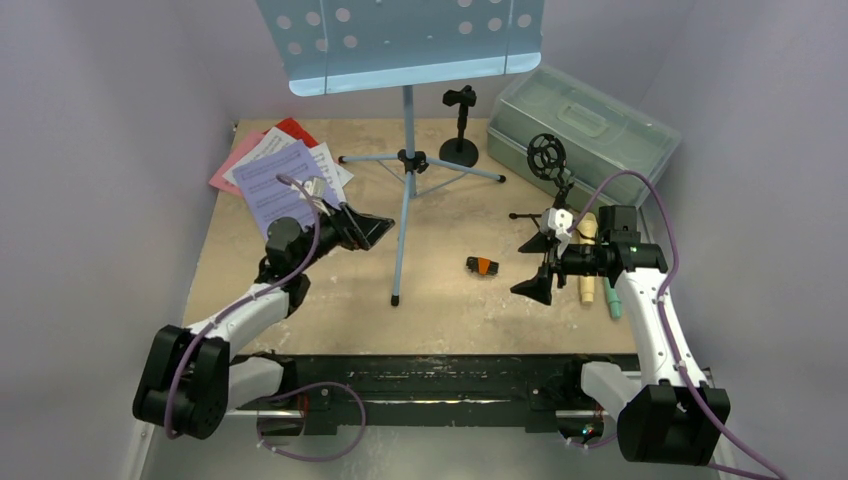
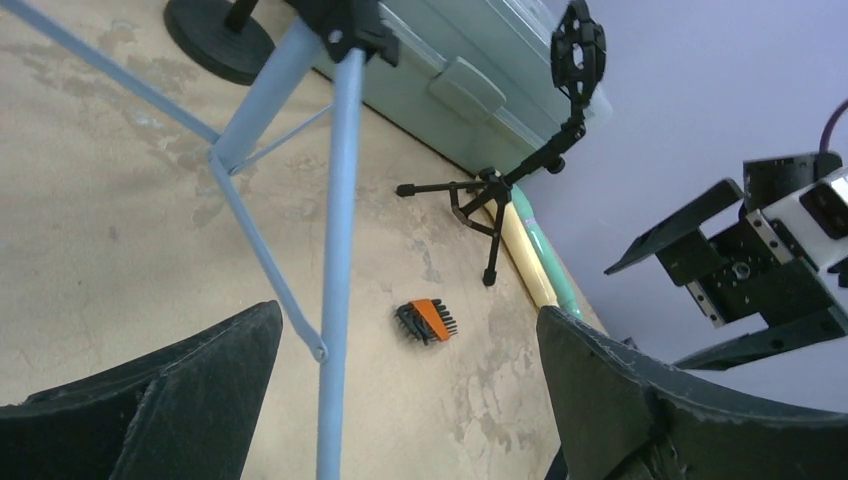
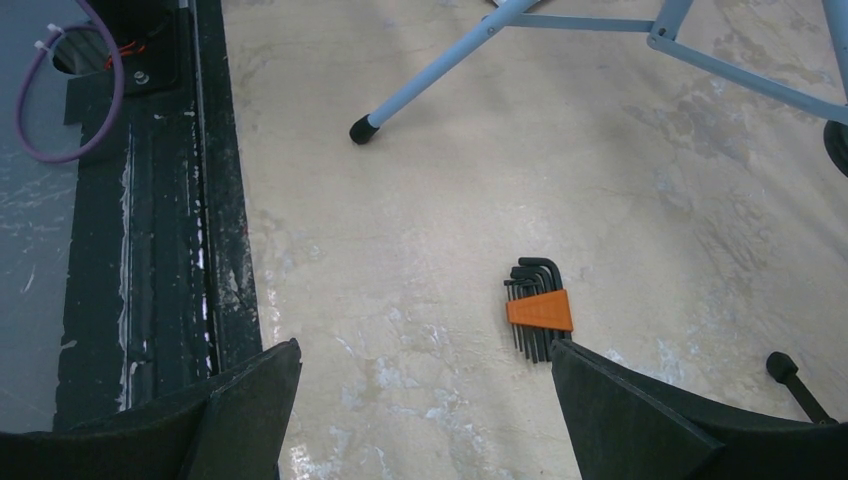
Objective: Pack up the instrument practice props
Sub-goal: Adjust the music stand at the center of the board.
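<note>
Both the left gripper (image 1: pixel 366 230) and the right gripper (image 1: pixel 533 268) stand wide open and empty over the tan table (image 1: pixel 440 310), flanking the upright pale-blue perforated sheet-music rack on tripod legs (image 1: pixel 400 40), with white and red music pages (image 1: pixel 285 170) far left and cream and teal recorders (image 1: pixel 588 272) lying by the right arm.
</note>
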Robot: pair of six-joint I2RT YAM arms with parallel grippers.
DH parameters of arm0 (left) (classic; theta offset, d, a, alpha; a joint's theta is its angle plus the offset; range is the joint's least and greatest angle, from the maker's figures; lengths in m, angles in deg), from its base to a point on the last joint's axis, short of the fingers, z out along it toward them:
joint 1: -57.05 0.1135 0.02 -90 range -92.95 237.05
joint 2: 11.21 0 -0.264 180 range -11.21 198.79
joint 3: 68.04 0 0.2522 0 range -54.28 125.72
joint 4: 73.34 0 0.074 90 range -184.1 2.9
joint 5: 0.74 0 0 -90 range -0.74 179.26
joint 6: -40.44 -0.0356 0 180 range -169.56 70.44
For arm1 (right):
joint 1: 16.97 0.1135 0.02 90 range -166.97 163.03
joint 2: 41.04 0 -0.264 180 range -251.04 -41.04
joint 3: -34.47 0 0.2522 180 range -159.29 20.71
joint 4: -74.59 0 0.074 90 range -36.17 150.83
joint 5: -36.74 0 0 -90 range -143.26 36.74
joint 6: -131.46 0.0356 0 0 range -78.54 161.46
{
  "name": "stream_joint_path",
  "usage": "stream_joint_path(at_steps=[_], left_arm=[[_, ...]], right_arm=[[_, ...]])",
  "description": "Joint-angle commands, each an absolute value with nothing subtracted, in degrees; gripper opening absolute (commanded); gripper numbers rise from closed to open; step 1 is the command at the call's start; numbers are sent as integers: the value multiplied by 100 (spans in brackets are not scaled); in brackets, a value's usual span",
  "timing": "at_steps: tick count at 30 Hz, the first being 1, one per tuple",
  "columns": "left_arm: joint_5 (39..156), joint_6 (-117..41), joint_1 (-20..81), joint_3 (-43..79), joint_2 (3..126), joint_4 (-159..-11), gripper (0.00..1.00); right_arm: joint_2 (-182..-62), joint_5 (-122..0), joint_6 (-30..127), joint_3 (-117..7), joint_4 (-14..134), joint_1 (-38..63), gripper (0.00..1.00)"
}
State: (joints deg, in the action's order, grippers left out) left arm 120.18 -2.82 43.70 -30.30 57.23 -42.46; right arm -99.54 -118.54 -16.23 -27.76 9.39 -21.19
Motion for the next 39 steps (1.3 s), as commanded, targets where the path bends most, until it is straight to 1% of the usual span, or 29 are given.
stream_joint_path(at_steps=[1, 6, 13, 16, 22, 27, 34, 37, 39], left_arm=[[11361, -1835, 3858, -2612, 5183, -4700, 98], [10952, -2742, 3368, -2768, 5208, -3698, 93], [10540, -3172, 3067, -2311, 6091, -2527, 89], [10171, -3238, 3051, -2082, 6446, -2211, 88], [9832, -3323, 3050, -1368, 7187, -2128, 79], [9771, -3567, 3050, -875, 7767, -1960, 78], [9975, -3923, 3059, -220, 8291, -2088, 71], [10124, -3976, 3059, 27, 8454, -2222, 67], [10175, -4021, 3059, 143, 8528, -2327, 62]], right_arm=[[-9989, -11910, -1610, -2746, 1021, -2092, 99], [-10063, -11904, -1619, -2756, 1029, -2083, 99], [-10045, -11900, -1628, -2747, 1022, -2082, 99], [-10041, -11900, -1628, -2748, 1021, -2083, 99], [-10019, -11900, -1637, -2752, 1005, -2081, 99], [-10011, -11900, -1646, -2754, 994, -2076, 99], [-9997, -11900, -1654, -2754, 986, -2067, 99], [-9992, -11892, -1653, -2754, 986, -2066, 99], [-9992, -11891, -1653, -2759, 986, -2066, 99]])
